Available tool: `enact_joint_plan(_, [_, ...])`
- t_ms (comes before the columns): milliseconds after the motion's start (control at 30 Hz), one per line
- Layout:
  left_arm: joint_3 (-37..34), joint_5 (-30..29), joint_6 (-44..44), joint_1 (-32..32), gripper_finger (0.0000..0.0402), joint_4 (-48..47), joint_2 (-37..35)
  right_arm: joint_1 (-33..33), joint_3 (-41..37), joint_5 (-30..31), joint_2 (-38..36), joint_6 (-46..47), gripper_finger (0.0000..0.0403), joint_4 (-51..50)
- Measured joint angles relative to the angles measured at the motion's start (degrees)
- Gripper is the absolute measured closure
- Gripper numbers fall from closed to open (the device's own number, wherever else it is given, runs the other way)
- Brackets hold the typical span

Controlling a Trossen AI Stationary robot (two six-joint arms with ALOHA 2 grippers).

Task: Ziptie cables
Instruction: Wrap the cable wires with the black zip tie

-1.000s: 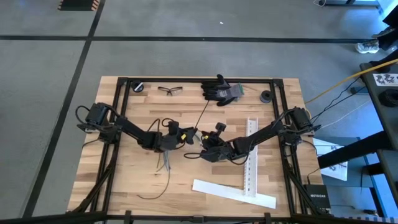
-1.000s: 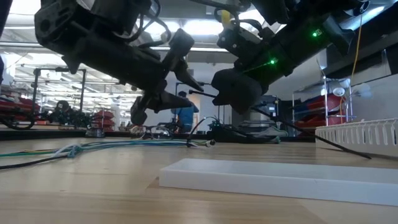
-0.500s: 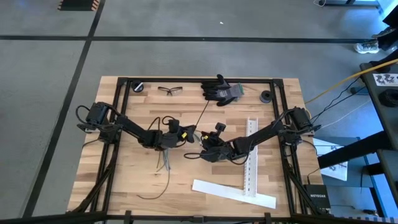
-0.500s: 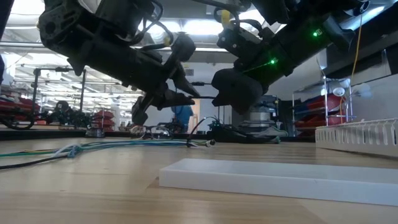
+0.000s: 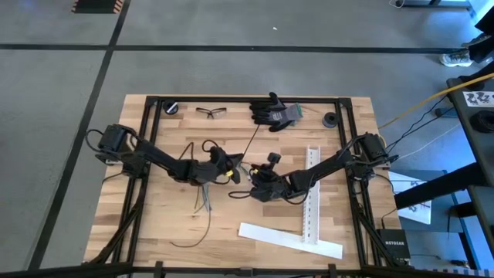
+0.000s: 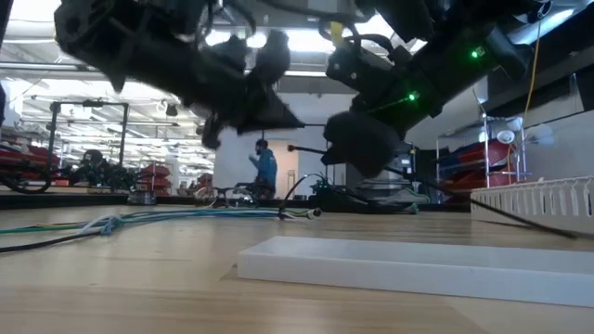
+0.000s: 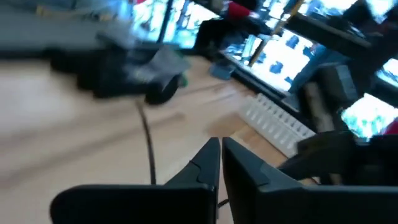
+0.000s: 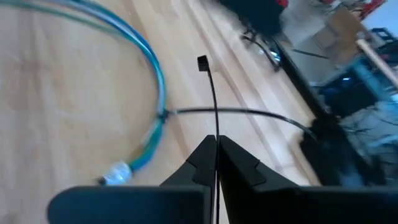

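My right gripper (image 5: 249, 181) (image 8: 217, 142) hovers mid-table, shut on a thin black ziptie whose square head (image 8: 202, 62) points away from it. In the low view this ziptie (image 6: 306, 147) sticks out level above the wood. My left gripper (image 5: 234, 168) (image 7: 221, 149) is shut and raised just left of the right one, holding nothing I can see. The pale blue and greenish cables (image 5: 204, 198) (image 8: 155, 81) (image 6: 186, 216) lie limp on the table. A second ziptie (image 5: 251, 144) (image 7: 148, 143) (image 8: 249, 112) lies flat, running from the cables toward the glove. My right gripper pinches the ziptie's strap (image 8: 216, 127) between its two fingers, some way behind the head. The strap runs along the fingers and out past their tips. It is lifted clear of the table and roughly level, head end free.
A black glove (image 5: 274, 112) and safety glasses (image 5: 211, 112) lie near the far edge, with small black round parts (image 5: 171, 106) (image 5: 330, 120). A white perforated strip (image 5: 312, 193) and a flat white strip (image 5: 289, 241) lie right and near. A thin dark strand (image 5: 194, 238) lies near-left.
My left gripper, still beside the right gripper, has risen a little; it is blurred with motion now. The right gripper and its ziptie have stayed in place.
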Motion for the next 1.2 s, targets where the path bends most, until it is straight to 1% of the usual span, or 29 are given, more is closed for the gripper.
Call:
enact_joint_plan(100, [0.0, 0.9, 7.8, -0.8, 0.0399, -2.5, -4.4, 0.0, 0.0, 3.7, 0.0, -0.6, 0.0403, -4.1])
enact_joint_plan(200, [0.0, 1.0, 10.5, -1.9, 0.0399, -5.2, -8.2, 0.0, 0.0, 8.2, 0.0, -2.0, 0.0403, -7.6])
enact_joint_plan(300, [0.0, 1.0, 9.3, -2.2, 0.0398, -5.5, -10.3, 0.4, 0.7, 14.6, 0.0, -5.1, 0.0403, -10.0])
enact_joint_plan(433, [0.0, 1.0, 5.4, -1.8, 0.0398, -6.2, -10.3, 0.3, 3.2, 29.2, 0.0, -11.2, 0.0403, -9.9])
enact_joint_plan(500, [0.0, 1.0, 3.0, -1.1, 0.0398, -6.4, -9.6, -0.1, 4.8, 34.5, 0.0, -14.7, 0.0403, -9.9])
enact_joint_plan(567, [0.0, 1.6, 0.3, 0.1, 0.0398, -6.4, -8.7, -1.0, 6.3, 35.3, 0.0, -16.8, 0.0403, -9.8])
enact_joint_plan(633, [0.0, 4.4, -0.8, 1.6, 0.0398, -4.3, -8.0, -1.4, 7.3, 33.6, 0.0, -16.9, 0.0403, -9.9])
enact_joint_plan(700, [0.0, 10.2, -0.3, 3.9, 0.0398, -2.9, -7.7, -1.5, 8.0, 33.9, 0.0, -16.9, 0.0403, -9.8])
enact_joint_plan(767, [0.0, 16.1, -0.3, 6.6, 0.0397, -3.2, -7.7, -1.2, 8.7, 36.2, 0.0, -16.9, 0.0403, -9.7])
enact_joint_plan(833, [0.0, 21.6, -0.8, 9.1, 0.0397, -3.2, -7.6, -1.1, 9.3, 36.9, 0.0, -17.0, 0.0403, -9.8])
enact_joint_plan(967, [0.0, 28.9, -0.4, 13.1, 0.0397, -2.7, -7.6, -0.5, 10.1, 37.0, 0.0, -16.9, 0.0403, -9.7])
enact_joint_plan(1100, [0.0, 33.8, 1.0, 15.8, 0.0397, -2.9, -7.6, -0.3, 10.7, 38.3, 0.0, -16.9, 0.0403, -9.3])
enact_joint_plan(1200, [0.0, 36.2, 2.2, 17.1, 0.0381, -2.9, -7.6, -0.3, 11.1, 38.9, 0.0, -16.9, 0.0403, -9.5])
